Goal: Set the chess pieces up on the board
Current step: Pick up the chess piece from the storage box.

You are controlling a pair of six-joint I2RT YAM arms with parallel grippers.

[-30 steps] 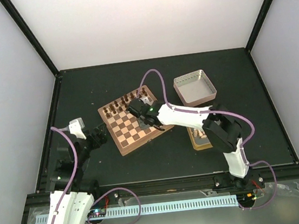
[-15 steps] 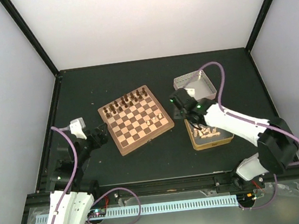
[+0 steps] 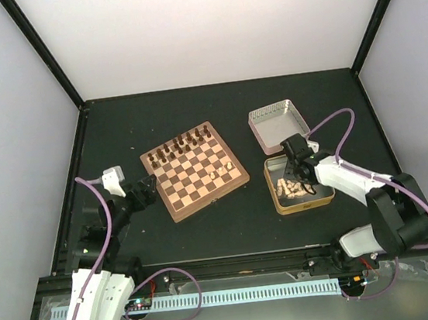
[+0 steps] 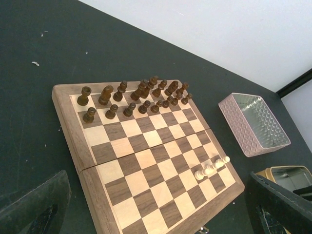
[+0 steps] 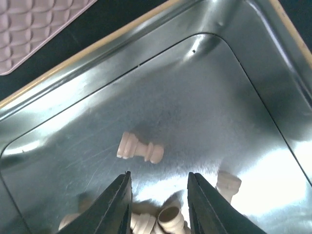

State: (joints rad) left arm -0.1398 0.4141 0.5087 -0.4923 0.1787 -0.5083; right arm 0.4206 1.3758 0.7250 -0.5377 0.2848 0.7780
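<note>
Three pale chess pieces (image 4: 212, 168) upright in a short row near the right end of the board (image 4: 146, 158), close to the edge opposite the dark brown pieces (image 4: 141, 95) filling the two far ranks; set there, presumably, as the start of the light side's own ranks. Most of the light set not on the squares at all but loose in the gold tin (image 5: 253, 97) just right of the board, hence the right gripper (image 5: 159, 195) down inside that tin, pointed at its floor. Jaws part-way apart, clamping nothing visible, the gap narrow as suits such small men. Just ahead of the fingertips, one pawn (image 5: 140, 147) on its side on bare metal, apart from its neighbours and so probably the easiest pick; under the fingers, a jumbled heap (image 5: 168, 217), harder to single out. Pinkish tin lid (image 3: 279, 126) set beyond the tin, open side up, out of the way. Left gripper (image 3: 146, 190) spread to its widest and empty, just off the board's left edge, likely held back to leave the right arm room. Step in hand, by the look of it: a pick from the tin, with the pale side barely begun.
</note>
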